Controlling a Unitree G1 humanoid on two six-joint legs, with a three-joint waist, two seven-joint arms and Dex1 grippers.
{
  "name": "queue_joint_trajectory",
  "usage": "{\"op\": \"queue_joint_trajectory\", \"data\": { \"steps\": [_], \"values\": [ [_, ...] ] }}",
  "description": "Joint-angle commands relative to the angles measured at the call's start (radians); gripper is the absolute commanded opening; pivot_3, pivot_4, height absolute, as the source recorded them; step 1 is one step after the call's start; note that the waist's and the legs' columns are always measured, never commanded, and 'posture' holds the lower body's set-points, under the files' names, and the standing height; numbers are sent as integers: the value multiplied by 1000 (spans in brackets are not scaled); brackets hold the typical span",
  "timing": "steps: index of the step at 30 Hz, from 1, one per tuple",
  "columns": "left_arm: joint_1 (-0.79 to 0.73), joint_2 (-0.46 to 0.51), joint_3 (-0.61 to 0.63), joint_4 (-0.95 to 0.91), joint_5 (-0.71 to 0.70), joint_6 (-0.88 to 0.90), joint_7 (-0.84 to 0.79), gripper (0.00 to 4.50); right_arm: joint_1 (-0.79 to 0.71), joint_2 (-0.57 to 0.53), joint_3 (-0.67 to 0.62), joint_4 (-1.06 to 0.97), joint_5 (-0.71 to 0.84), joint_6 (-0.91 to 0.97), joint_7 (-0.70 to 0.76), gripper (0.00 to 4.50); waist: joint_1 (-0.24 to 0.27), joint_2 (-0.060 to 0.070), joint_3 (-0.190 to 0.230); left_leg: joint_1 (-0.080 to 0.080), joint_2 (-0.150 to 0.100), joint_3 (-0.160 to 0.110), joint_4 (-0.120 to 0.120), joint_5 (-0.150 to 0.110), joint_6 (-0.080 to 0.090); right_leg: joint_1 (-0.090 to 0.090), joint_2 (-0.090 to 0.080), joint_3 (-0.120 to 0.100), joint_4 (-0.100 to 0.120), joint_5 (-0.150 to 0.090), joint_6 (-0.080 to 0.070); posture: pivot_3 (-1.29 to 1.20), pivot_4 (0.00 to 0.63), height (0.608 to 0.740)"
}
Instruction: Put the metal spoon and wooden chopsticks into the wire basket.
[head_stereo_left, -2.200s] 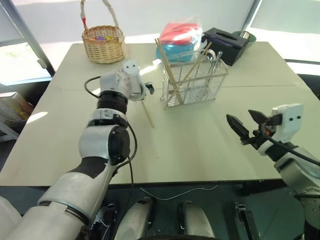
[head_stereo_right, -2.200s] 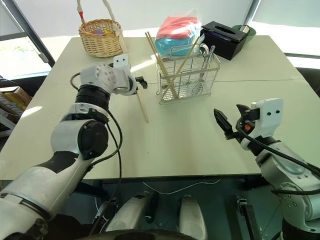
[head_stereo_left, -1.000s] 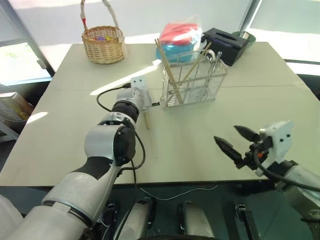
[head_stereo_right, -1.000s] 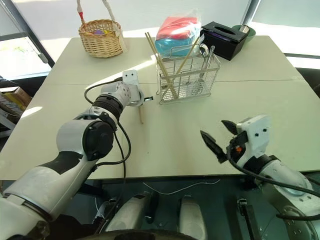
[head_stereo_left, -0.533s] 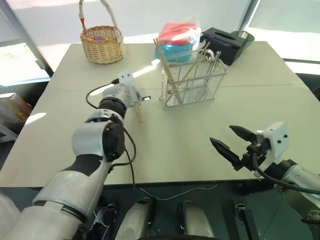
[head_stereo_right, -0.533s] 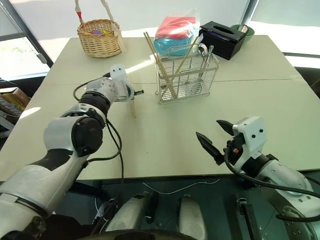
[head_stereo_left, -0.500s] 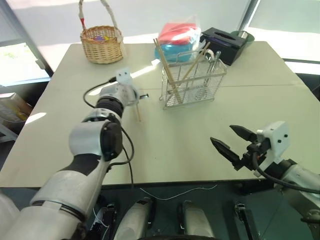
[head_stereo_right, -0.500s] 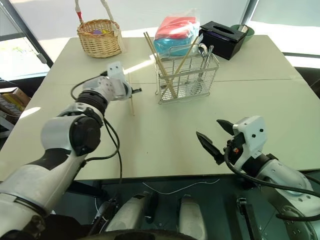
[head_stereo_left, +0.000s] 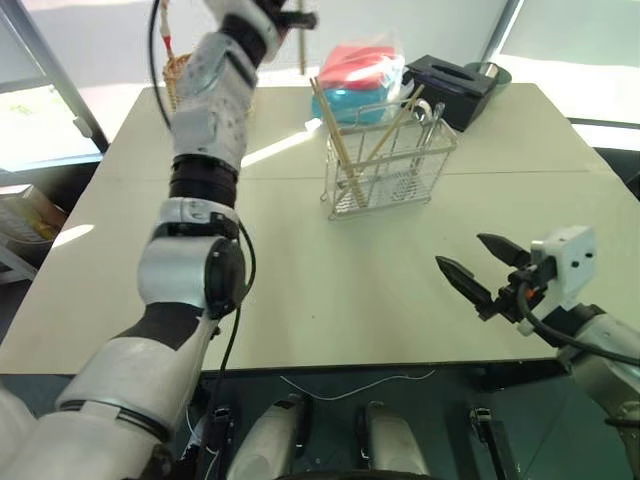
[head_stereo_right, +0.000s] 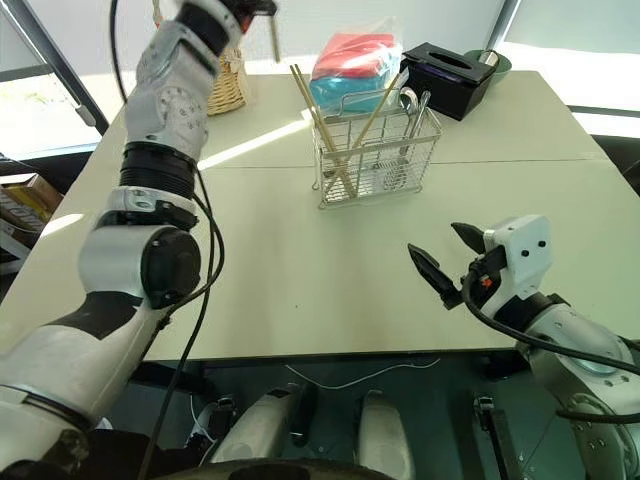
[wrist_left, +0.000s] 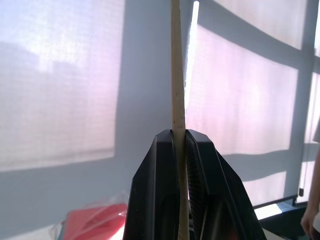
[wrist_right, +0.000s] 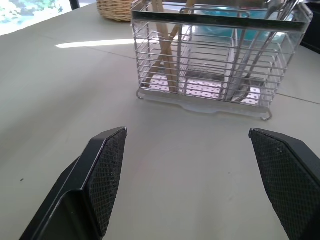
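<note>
A wooden chopstick (wrist_left: 178, 105) is pinched between the pressed-together fingers of the left gripper (wrist_left: 185, 165); the arm is raised high above the table (head_stereo_left: 300, 270), up at about 11 o'clock from the wire basket (head_stereo_left: 390, 160); the stick stands roughly upright in the fingers. The basket stands at 12 o'clock on the table; several wooden chopsticks (head_stereo_left: 335, 140) are already seen leaning inside it, and the metal spoon (head_stereo_left: 427, 120) is seen upright in its far right compartment. The right gripper (head_stereo_left: 482, 272) is held spread and empty, low at 4 o'clock, well apart from the basket.

Risks judged: the stick is gripped on a short stretch only, so a pivot or slip in the fingers is possible; on descent the lower tip may be caught on the wire rim or knocked against the leaning sticks; the light basket may be tipped or pushed; a release made too high may let the stick bounce out.
</note>
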Motion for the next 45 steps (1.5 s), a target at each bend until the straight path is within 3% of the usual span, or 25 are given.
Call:
{"op": "queue_joint_trajectory", "data": {
  "steps": [1, 10, 16, 28, 31, 38, 42, 45],
  "values": [
    [41, -26, -68, -30, 26, -60, -81, 89, -11, -10, -16, -10, -3, -9, -2, 4063, -1, 0, 0, 0, 0, 0, 0, 0, 0, 1, 0, 0, 0, 0, 0, 0, 150, 721],
    [90, -87, -115, 121, 88, -260, -62, 89, -7, 9, -15, -26, -12, -15, -27, 4063, -1, 0, 0, -1, 0, 0, 0, 1, 2, -1, 0, 0, 0, 0, 0, 0, 150, 721],
    [125, -138, -124, 224, 106, -313, -44, 89, -3, 9, -24, -45, 8, -6, -42, 4063, 0, 0, 0, -1, 0, 0, 2, 1, 2, 0, 0, 0, 0, 0, 1, 0, 150, 721],
    [183, -167, -134, 261, 147, -361, -13, 89, 3, -18, -67, -53, 69, 17, -57, 4063, 0, 0, 0, -1, 0, 0, 2, 1, 2, 0, 0, 0, 0, 1, 1, 0, 150, 721],
    [192, -170, -129, 248, 138, -345, -22, 1078, -3, -16, -53, -50, 69, 15, -62, 4063, -1, 0, 0, -1, 0, 0, 2, 1, 3, 0, 0, 0, 0, 1, 1, 0, 150, 721],
    [205, -172, -124, 192, 120, -299, -30, 4423, -16, -17, -34, -34, 63, 9, -62, 4063, -1, 0, 0, -1, 0, 0, 2, 1, 3, 0, 0, 0, 0, 1, 1, 0, 150, 721],
    [202, -139, -119, 85, 96, -191, -42, 4423, -33, -21, -23, -16, 53, 8, -53, 4063, -2, 0, 0, -1, 0, 0, 2, 1, 3, 0, 0, 0, 0, 1, 1, 0, 150, 721],
    [201, -64, -110, -86, 18, 51, -112, 4423, -45, -33, -23, 4, 39, 2, -35, 4063, -7, 0, 0, -1, 0, 0, 1, 1, 3, -1, 1, 0, 0, 0, 1, 0, 150, 721]
  ]
}}
